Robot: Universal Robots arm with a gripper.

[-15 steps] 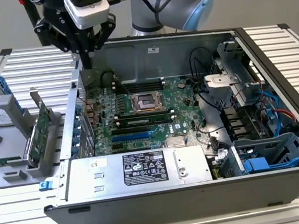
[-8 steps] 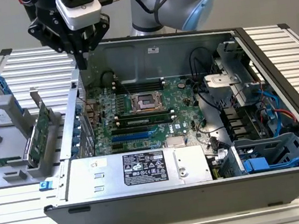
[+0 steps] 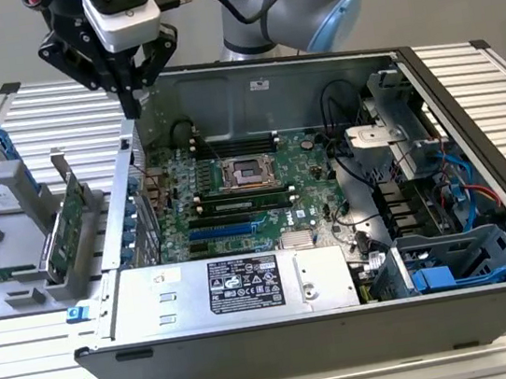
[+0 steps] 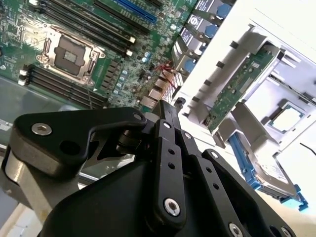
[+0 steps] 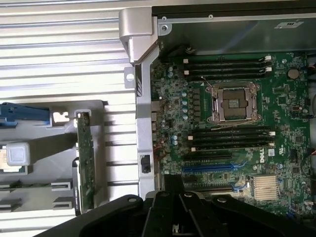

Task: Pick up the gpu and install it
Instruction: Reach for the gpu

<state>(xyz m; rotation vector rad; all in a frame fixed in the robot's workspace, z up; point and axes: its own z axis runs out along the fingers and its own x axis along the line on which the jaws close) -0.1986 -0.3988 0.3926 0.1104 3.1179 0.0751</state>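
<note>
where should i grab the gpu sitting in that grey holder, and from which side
Take the gpu by its upper long edge, coming straight down from above. It stands on edge in the grey holder, whose walls cover its lower part, so the top edge is probably the only free part. Pinch across the two flat faces, near mid-length.

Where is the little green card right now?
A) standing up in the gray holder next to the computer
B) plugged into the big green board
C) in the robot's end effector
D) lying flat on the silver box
A: the gpu stands on edge in the gray holder outside the computer case, and the end effector is above the case's edge, holding nothing.
</note>
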